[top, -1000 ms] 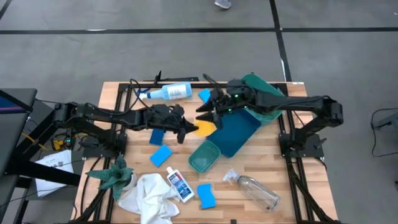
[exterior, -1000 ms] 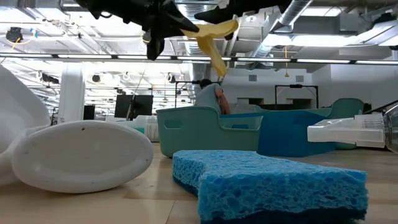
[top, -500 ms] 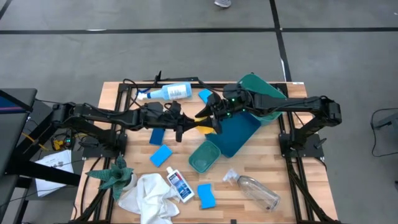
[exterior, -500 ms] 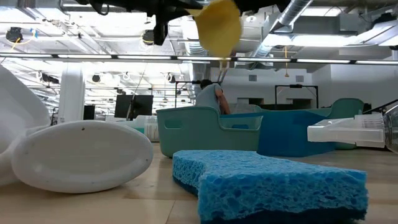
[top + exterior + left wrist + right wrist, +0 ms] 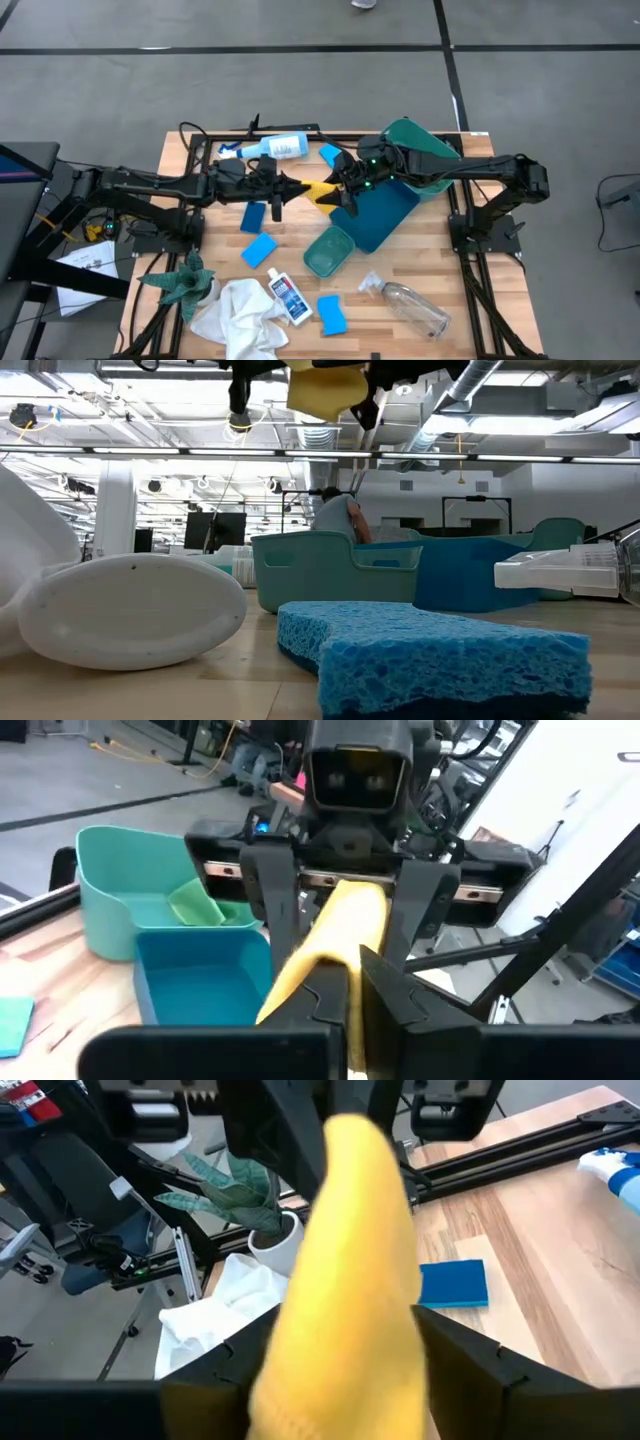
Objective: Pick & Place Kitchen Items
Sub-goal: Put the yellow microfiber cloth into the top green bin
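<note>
Two grippers: meet tip to tip at the high view's centre, above the table.
Left gripper [image 5: 300, 187]: arm stretched in level from the left edge, fingers clenched on one end of the yellow pad [image 5: 322, 190].
Right gripper [image 5: 340, 190]: arm reaching in from the right, elbow bent; jaws straddle the pad's other end, not yet gripping.
Yellow pad: soft, oblong, bowed, held aloft by the left gripper alone.
Teal bin [image 5: 329, 251]: smooth plastic, just below the pad.
Blue sponge [image 5: 259, 249]: porous rectangle, lower left of centre.
White cloth [image 5: 240, 312]: crumpled, bottom left.
</note>
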